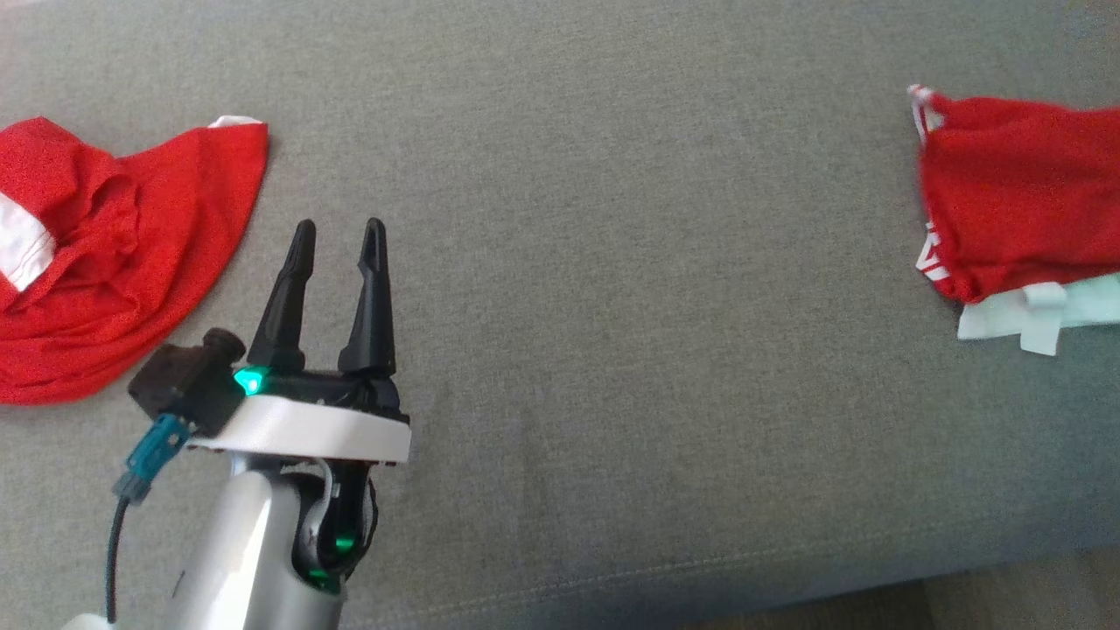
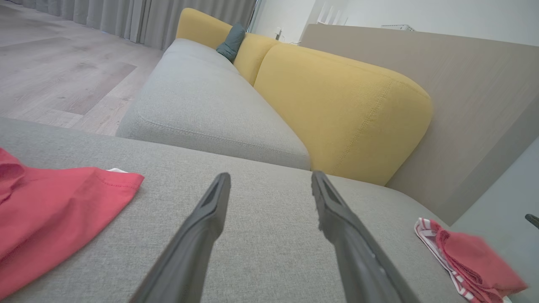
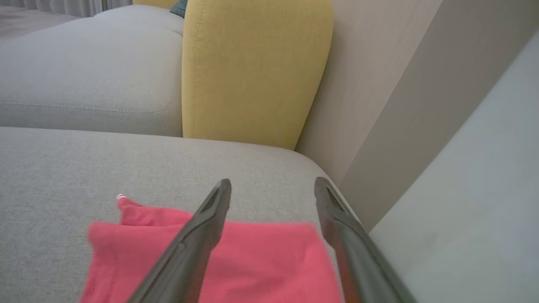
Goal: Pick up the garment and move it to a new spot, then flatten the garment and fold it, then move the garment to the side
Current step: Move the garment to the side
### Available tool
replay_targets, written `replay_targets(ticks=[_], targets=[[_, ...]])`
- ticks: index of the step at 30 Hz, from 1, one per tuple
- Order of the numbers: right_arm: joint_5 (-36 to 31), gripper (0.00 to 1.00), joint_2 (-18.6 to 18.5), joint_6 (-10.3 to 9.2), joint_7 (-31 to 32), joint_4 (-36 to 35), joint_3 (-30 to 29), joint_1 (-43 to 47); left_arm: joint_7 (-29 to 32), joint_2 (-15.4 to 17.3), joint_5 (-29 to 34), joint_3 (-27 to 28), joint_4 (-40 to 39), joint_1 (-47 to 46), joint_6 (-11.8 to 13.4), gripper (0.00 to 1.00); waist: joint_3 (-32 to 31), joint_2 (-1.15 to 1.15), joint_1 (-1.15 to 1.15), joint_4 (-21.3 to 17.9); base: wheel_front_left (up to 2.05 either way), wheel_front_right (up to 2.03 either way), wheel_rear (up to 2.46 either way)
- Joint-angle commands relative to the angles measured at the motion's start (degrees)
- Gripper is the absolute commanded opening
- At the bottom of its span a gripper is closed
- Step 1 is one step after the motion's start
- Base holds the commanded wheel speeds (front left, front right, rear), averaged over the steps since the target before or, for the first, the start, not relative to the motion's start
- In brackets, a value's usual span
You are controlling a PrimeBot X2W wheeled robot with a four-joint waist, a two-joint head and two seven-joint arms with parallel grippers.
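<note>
The right pincer (image 3: 273, 187), spread wide and empty over the folded garment (image 3: 269, 261), is best lifted straight clear so no fold is snagged; the left pincer (image 1: 338, 232) is likewise wide.

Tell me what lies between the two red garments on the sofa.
In the head view, the left hand hovers close to the left red garment; from it to the right red garment, the grey cushion is bare.

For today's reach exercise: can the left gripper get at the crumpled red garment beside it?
Probably yes: the left gripper is open close beside the crumpled red garment, with only bare grey cushion between them.
</note>
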Motion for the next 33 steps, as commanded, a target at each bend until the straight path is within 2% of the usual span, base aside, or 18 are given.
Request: replay_targets(ticks=[1, 5, 9, 21, 23, 28, 33], targets=[[0.29, 1.0, -1.0, -0.05, -0.79, -2.6, 0.78, -1.63, -0.29, 0.29, 0.04, 1.72, -1.71, -1.17, -0.17, 1.0, -0.35, 0.0, 0.0, -0.05, 0.0, 0.0, 0.0], [0.39, 1.0, -0.07, -0.05, -1.27, -4.04, 0.63, -1.73, -0.29, 0.29, -0.33, 1.45, -1.59, -1.0, -0.08, 1.0, -1.1, 0.0, 0.0, 0.06, 0.0, 0.0, 0.0], [1.76, 1.0, 2.77, -0.05, -2.08, -6.71, 1.64, -1.31, -0.29, 0.29, -1.13, 1.2, -1.56, -0.65, 0.15, 1.0, -2.76, 0.0, 0.0, 0.64, 0.0, 0.0, 0.0], [7.01, 1.0, 17.69, -0.05, -6.01, -17.29, 10.11, 8.2, -0.29, 0.29, -2.66, 2.83, -2.62, 2.44, 1.31, 1.0, -10.42, 0.0, 0.0, 5.28, 0.0, 0.0, 0.0], [6.68, 1.0, 18.98, -0.05, -6.78, -18.58, 11.68, 10.61, -0.29, 0.29, -2.51, 2.75, -2.67, 3.25, 1.24, 1.0, -11.44, 0.0, 0.0, 5.92, 0.0, 0.0, 0.0], [7.32, 1.0, 22.06, -0.05, -8.3, -21.42, 10.98, 16.66, -0.29, 0.29, -2.14, 2.68, -2.91, 5.8, 1.43, 1.0, -14.09, 0.0, 0.0, 7.03, 0.0, 0.0, 0.0], [5.55, 1.0, 23.16, -0.05, -8.78, -23.26, 11.8, 22.67, -0.29, 0.29, -0.15, 2.04, -2.89, 8.44, 1.02, 1.0, -15.63, 0.0, 0.0, 7.12, 0.0, 0.0, 0.0]])
